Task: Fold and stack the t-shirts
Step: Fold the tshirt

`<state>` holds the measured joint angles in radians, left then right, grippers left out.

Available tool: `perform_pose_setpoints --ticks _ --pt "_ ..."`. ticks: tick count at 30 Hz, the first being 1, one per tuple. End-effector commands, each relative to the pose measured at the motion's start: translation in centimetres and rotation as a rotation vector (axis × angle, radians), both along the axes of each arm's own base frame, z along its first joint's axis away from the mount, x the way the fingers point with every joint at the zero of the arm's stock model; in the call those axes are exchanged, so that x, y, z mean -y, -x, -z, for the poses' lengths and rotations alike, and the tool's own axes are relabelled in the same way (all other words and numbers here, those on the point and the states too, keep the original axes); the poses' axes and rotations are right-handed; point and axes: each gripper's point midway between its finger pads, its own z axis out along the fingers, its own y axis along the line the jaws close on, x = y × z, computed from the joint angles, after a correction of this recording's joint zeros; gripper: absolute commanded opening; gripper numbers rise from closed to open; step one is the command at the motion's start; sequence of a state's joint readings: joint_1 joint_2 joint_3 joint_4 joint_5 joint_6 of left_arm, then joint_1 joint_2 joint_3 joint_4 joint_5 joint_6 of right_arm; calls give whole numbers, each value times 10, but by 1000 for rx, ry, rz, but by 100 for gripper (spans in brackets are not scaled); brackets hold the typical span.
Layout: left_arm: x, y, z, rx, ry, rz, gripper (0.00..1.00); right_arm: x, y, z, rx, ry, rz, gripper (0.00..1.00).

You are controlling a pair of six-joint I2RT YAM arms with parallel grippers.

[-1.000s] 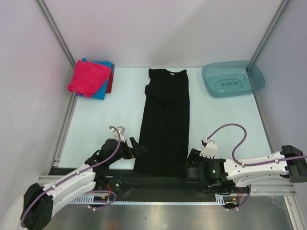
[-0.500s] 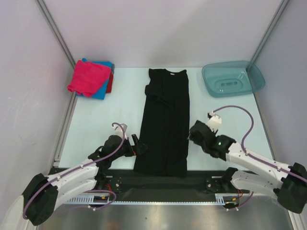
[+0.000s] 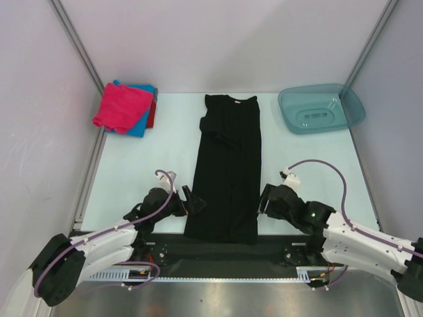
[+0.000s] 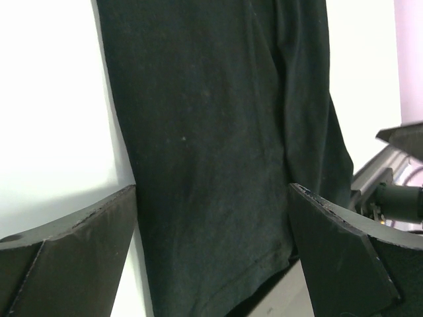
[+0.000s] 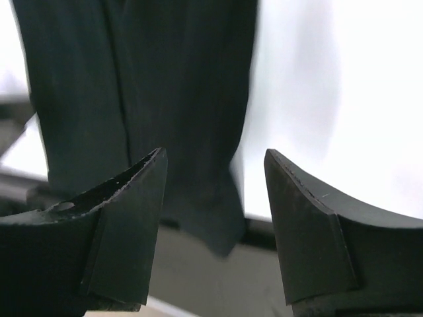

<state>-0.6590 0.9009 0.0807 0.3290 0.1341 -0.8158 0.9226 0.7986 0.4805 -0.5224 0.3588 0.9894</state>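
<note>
The pale surface (image 3: 132, 172) carries everything. A long black t-shirt (image 3: 228, 165) lies flat down its middle, folded into a narrow strip. Its collar is at the far end and its hem reaches the dark strip at the near edge.

Far right of the black t-shirt's collar sits a translucent teal basin (image 3: 322, 109). Far left of the collar is a folded stack, well apart from it: a magenta-pink t-shirt (image 3: 122, 105) on top, a blue one (image 3: 142, 125) beneath, and what looks like a red one (image 3: 153, 113), of which only an edge shows.

Just beside the black t-shirt's lower left edge, the left end effector (image 3: 192, 201) is released, its fingers spread wide and grasping nothing. Its wrist view shows the dark cloth between them, lower down. At the lower right edge, the right end effector (image 3: 266, 201) is also released, with its fingers parted above the cloth's corner.
</note>
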Motion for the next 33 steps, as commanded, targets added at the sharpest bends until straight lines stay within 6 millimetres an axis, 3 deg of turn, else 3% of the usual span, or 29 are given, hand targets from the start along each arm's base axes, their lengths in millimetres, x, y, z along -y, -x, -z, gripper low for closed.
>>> perform_pose_setpoints --ticks 1,6,12,25,33 --pt "-22 44 53 -163 -59 23 100 0 21 -2 -26 -63 19 65" --pt "-27 53 58 -174 -51 20 100 -9 46 9 -78 -70 -20 66" --pt "-30 64 64 -208 -20 15 100 -13 63 35 -139 -33 -19 66" --pt "-36 83 90 -287 -117 0 94 -11 74 84 -145 -36 -24 66" --pt "-37 104 101 -359 -160 22 93 -14 85 88 -178 -61 -47 66"
